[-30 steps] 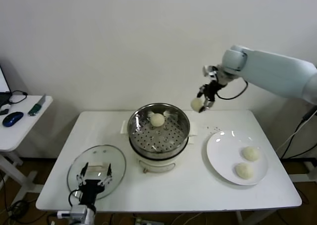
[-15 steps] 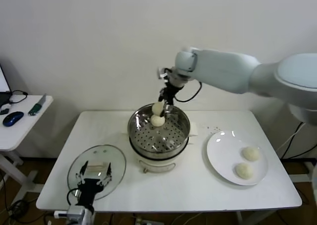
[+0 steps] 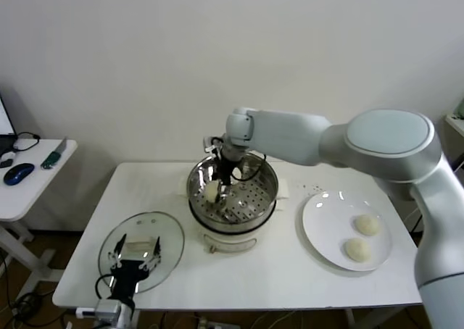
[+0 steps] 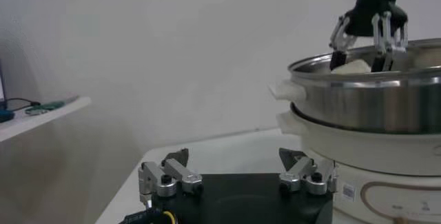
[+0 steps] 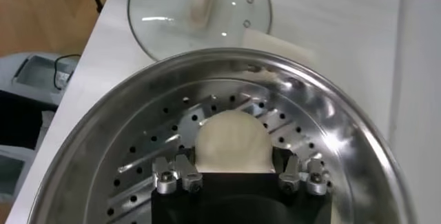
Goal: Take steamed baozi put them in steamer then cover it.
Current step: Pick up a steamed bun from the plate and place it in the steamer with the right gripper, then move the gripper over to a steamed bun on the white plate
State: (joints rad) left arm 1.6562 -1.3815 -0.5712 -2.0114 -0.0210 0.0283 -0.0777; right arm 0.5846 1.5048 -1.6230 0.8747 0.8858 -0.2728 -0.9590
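Inside the steamer: 1 baozi is sitting between the fingers of the right gripper, low over the perforated floor on the basket's left side; the bun is being held down close to the holes, probably so it settles flat rather than rolling.
Right gripper: it is reaching into the steamer from behind, fingers pointing down and narrowed around the baozi on both sides; whether it is gripping firmly or just letting go I cannot tell.
Other bun in basket: 1 is partly showing in the head view; the arm and wrist are covering the rear of the basket, where it is lying.
Baozi waiting: 2 buns are lying on the white plate, at the robot's right of the steamer and well apart from it; they are within easy reach of the same arm.
Cover: the glass lid is lying flat on the table, handle up, near the front left corner; it is resting away from the basket so the opening is staying free for loading.
Left gripper: it is hanging over the lid with fingers spread wide and nothing between them; seemingly waiting for the covering step.
Judgement: loading is about half done; 2 buns and the lid are left.
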